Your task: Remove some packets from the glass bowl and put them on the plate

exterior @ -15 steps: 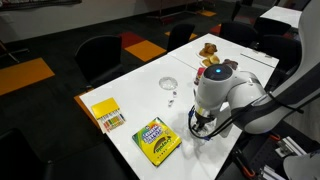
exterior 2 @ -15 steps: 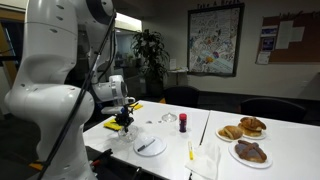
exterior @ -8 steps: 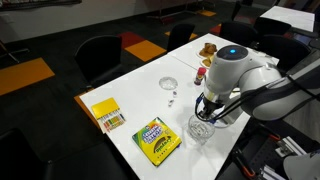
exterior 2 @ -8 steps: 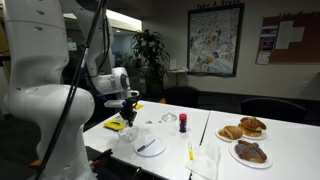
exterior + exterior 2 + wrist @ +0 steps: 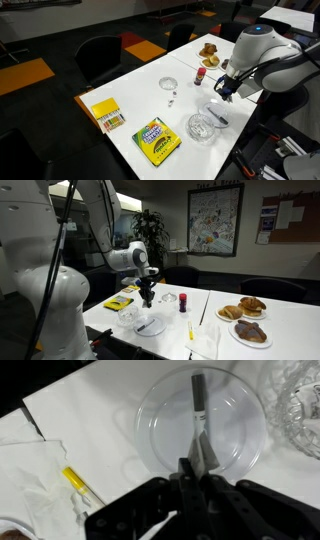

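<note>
The glass bowl (image 5: 203, 128) stands at the table's near edge beside the crayon box, with pale packets (image 5: 205, 124) inside. It also shows in the wrist view (image 5: 300, 400). The round plate (image 5: 226, 110) lies just beyond it and bears a black-and-white marker (image 5: 197, 405). My gripper (image 5: 222, 90) hangs above the plate (image 5: 160, 410), shut on a thin pale packet (image 5: 201, 452) that sticks out between the fingertips. In an exterior view the gripper (image 5: 147, 299) is above the plate (image 5: 158, 323), and the bowl (image 5: 127, 317) is beside it.
A crayon box (image 5: 157, 140) and a yellow box (image 5: 106, 115) lie at the table's near end. A small clear dish (image 5: 169, 84), a red-capped bottle (image 5: 200, 73) and pastries (image 5: 208, 50) stand farther along. A yellow marker (image 5: 78, 485) and crumpled tissue (image 5: 30, 465) lie by the plate.
My gripper has risen out of the glass bowl and moved across to above the plate, carrying a packet.
</note>
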### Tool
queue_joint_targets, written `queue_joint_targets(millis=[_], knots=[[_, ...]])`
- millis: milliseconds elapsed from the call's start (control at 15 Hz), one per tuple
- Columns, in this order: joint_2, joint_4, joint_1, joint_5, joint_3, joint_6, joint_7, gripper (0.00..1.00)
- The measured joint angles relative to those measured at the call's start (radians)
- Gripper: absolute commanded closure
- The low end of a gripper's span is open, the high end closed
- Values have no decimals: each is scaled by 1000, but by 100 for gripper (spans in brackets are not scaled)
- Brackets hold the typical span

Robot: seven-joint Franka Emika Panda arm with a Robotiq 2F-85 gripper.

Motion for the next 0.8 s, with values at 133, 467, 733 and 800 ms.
queue_joint_targets(millis=[133,467,733,800], knots=[[10,-5,-37,-20,-5,0,15,67],[4,-7,-53,-150,4,-3,132,32],[-65,-10,-44,-172,53,-69,161,5],[-85,-10,-37,-161,69,-95,154,1]])
